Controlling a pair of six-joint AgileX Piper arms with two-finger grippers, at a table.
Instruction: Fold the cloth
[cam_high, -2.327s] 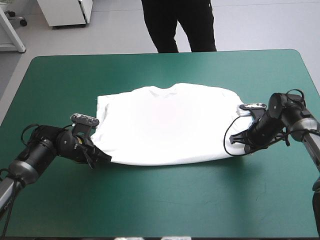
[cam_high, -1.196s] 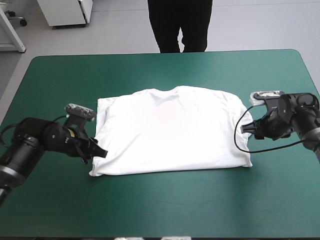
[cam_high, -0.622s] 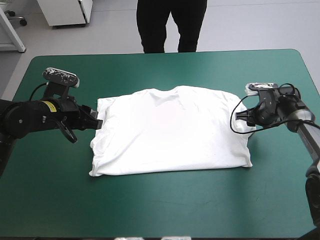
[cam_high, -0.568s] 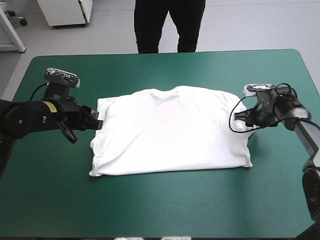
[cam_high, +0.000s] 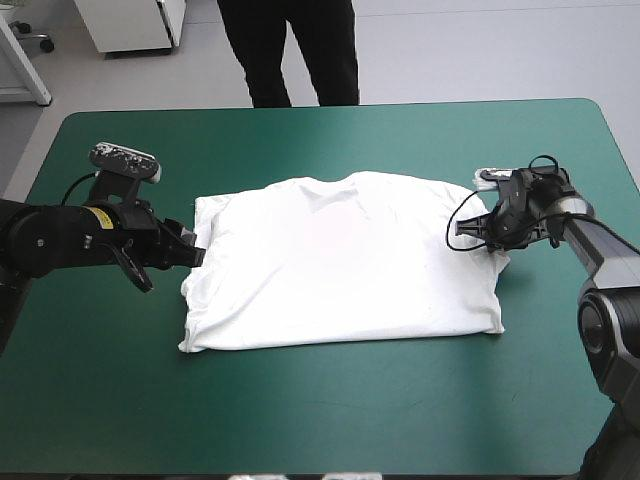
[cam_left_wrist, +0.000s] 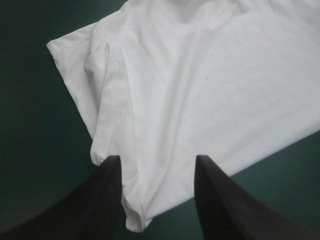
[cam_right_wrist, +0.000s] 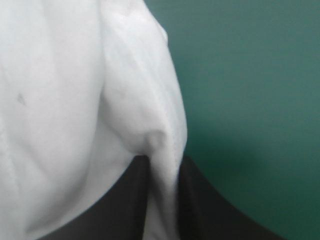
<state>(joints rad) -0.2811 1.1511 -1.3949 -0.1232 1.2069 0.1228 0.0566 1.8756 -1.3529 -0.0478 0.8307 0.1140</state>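
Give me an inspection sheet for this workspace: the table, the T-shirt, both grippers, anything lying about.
Surface: teal-green cover, lying smooth.
Job's things: T-shirt, white, lying flat mid-table, neckline toward the far edge.
Clutter: nothing seen.
Grippers: left gripper, jaws open astride the T-shirt's side edge; right gripper, jaws closing on a raised fold at the opposite side edge.
Cables: black, looping along both arms.
Surroundings: person in black trousers at the far edge, white cabinet beyond.

No readable text — none anywhere
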